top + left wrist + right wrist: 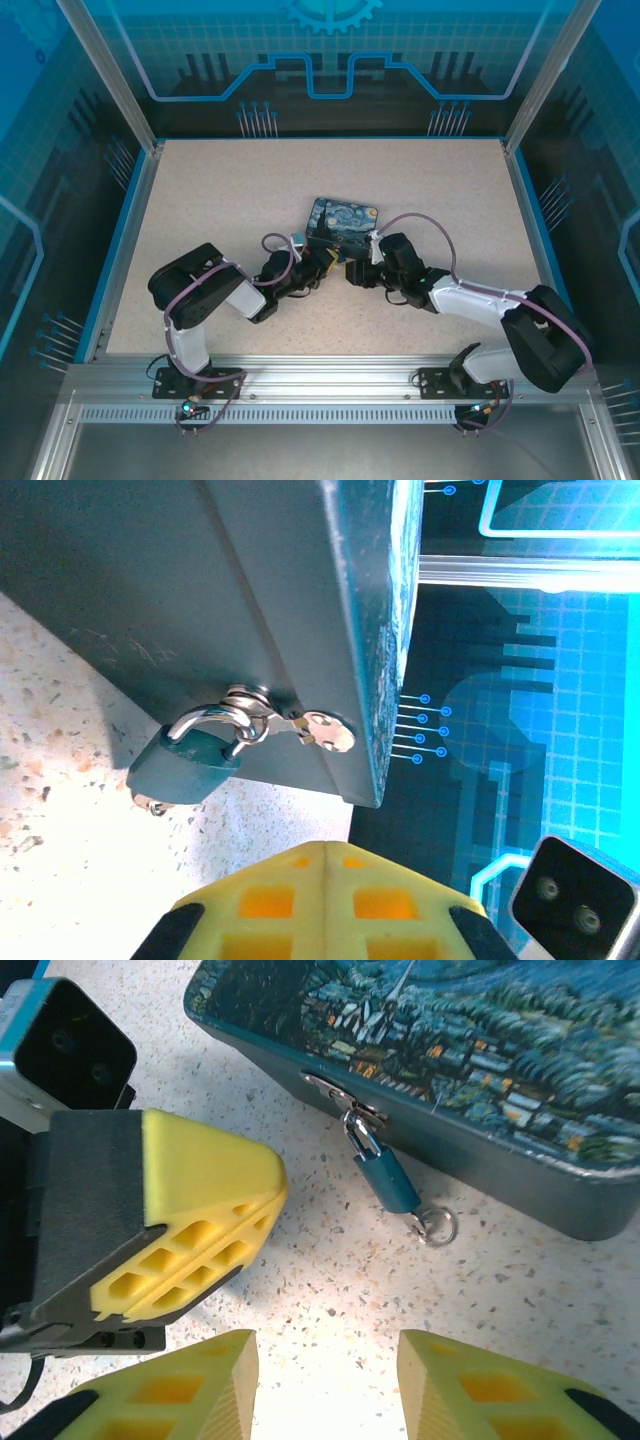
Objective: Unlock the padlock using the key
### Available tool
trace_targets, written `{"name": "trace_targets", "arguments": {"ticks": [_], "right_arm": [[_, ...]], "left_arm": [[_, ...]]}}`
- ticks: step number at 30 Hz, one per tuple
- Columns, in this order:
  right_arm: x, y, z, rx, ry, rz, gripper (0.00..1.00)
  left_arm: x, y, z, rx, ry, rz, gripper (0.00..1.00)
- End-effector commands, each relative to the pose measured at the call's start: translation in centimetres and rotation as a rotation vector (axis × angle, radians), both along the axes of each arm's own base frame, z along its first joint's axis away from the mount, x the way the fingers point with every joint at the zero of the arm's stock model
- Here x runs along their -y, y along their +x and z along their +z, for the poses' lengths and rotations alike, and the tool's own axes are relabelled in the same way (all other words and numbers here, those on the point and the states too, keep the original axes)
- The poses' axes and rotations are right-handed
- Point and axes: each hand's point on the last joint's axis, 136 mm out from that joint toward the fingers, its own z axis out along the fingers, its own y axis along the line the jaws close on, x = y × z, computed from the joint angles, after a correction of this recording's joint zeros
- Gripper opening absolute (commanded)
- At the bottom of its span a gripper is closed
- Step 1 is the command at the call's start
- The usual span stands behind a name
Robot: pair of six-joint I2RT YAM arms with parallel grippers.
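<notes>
Padlock (390, 1182), hanging on the front clasp of the tin (520, 1175). Biggest worry, the tin: likely to slide away at one bump. Next, the right claw (325, 1348): partly open, empty, just near the padlock. Left claw (325, 855): pinched shut, nothing in it. Last, the key (422, 1218): seemingly stuck in the padlock's bottom, tiny, easy to miss or knock out.
</notes>
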Motion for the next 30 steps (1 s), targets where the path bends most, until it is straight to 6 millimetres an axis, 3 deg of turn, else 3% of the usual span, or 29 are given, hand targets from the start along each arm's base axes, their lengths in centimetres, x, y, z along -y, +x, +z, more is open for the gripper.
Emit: {"name": "trace_targets", "arguments": {"ticks": [1, 4, 12, 21, 30], "right_arm": [[1.4, -0.1, -0.4, 0.021, -0.072, 0.002, 0.42], [0.8, -0.2, -0.3, 0.020, -0.033, 0.017, 0.43], [-1.9, 0.7, -1.6, 0.011, -0.014, 0.052, 0.44], [-2.1, 2.7, -2.0, 0.076, -0.090, 0.049, 0.47], [-2.6, 4.2, -3.0, 0.088, -0.141, 0.054, 0.48]], "left_arm": [[0.3, 0.2, 0.6, 0.025, 0.013, -0.004, 0.00], [0.1, 0.2, 0.4, 0.030, 0.033, -0.003, 0.01], [-1.6, -0.2, 0.2, 0.046, 0.099, 0.015, 0.18], [-4.1, -0.1, 1.2, 0.076, 0.179, 0.041, 0.27], [-4.7, -0.5, 1.0, 0.068, 0.192, 0.042, 0.30]]}}
